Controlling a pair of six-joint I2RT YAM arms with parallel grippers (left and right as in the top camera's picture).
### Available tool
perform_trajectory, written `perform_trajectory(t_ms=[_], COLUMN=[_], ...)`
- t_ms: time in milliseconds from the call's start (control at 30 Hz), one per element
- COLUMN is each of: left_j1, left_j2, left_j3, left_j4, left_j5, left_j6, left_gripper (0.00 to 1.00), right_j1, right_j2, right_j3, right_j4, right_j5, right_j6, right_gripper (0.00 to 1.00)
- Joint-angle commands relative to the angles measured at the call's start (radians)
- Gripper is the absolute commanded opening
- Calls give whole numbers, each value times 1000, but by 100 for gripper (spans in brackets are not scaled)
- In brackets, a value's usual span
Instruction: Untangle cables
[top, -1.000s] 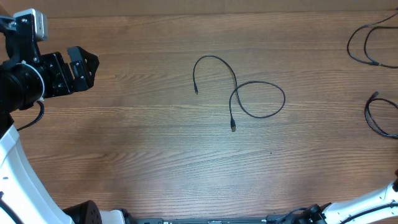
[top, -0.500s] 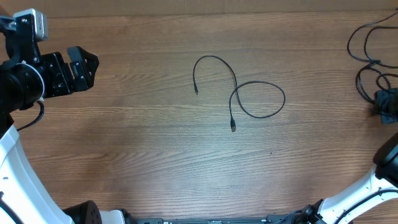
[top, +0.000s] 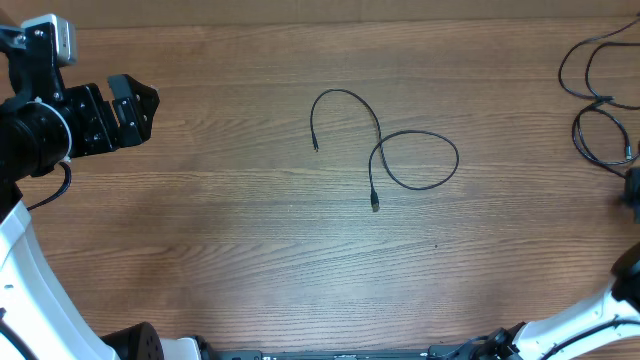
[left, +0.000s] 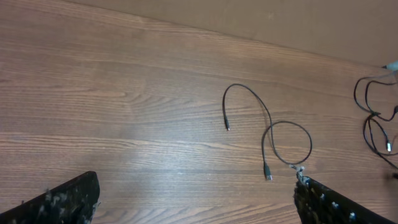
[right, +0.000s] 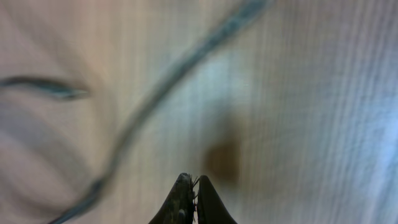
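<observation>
- Worktop (top: 220, 240): brown wood grain, seen from overhead.
- Left fingers (top: 135, 110): spread wide apart at the far left of the worktop, gripping nothing. In the left wrist view the two tips sit at the bottom corners with bare wood between them.
- Centre cable (top: 381, 141): one thin black strand lying flat mid-worktop, well apart from the left fingers. It arcs up from a small plug end on its left, comes down, crosses itself and runs into a round loop on the right. Its second plug end points toward the near edge.
- Right-edge cables (top: 597, 101): several thin black loops at the far right, partly cut off by the frame and overlapping; cannot tell the strands apart.
- Right fingers (right: 193, 182): pressed together. The right wrist view is badly blurred, with pale smeared strands ahead of the tips; cannot tell whether anything is pinched.
</observation>
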Motion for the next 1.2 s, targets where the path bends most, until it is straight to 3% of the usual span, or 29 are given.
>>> perform_trajectory(t_ms=[0, 167, 233, 267, 300, 333, 367, 400, 467, 533, 767, 1167], left_j1=[-8, -8, -8, -8, -8, -8, -8, -8, -8, -8, -8, -8], left_j2=[-13, -13, -13, -13, -13, -13, -13, -13, -13, -13, -13, -13], left_j3=[1, 1, 1, 1, 1, 1, 1, 1, 1, 1, 1, -1], left_j4=[-1, -1, 1, 2, 2, 2, 1, 1, -2, -2, -2, -2], left_j5=[15, 15, 15, 15, 15, 15, 15, 15, 15, 15, 15, 15], left_j6=[-14, -14, -14, -14, -14, -14, -14, -14, -14, -14, -14, -13], left_gripper=[99, 100, 100, 100, 100, 100, 100, 100, 100, 99, 100, 100], right_j1=[106, 328, 424, 467, 515, 557, 595, 629, 675, 696, 706, 740], right_j2=[-238, -435, -465, -470, -470, -466, -458, -450, -433, -404, -275, -115], right_j3=[25, 25, 25, 25, 25, 24, 24, 24, 24, 24, 22, -98], right_j4=[54, 112, 87, 67, 37, 4, -25, -52, -88, -119, -226, -242], right_j5=[-125, -141, -141, -142, -141, -138, -132, -106, -33, 61, 47, -8], right_j6=[-99, -352, -476, -532, -604, -658, -691, -695, -650, -523, -362, -353], right_gripper=[4, 4, 13, 32, 65, 84, 95, 98, 84, 78, 77, 76])
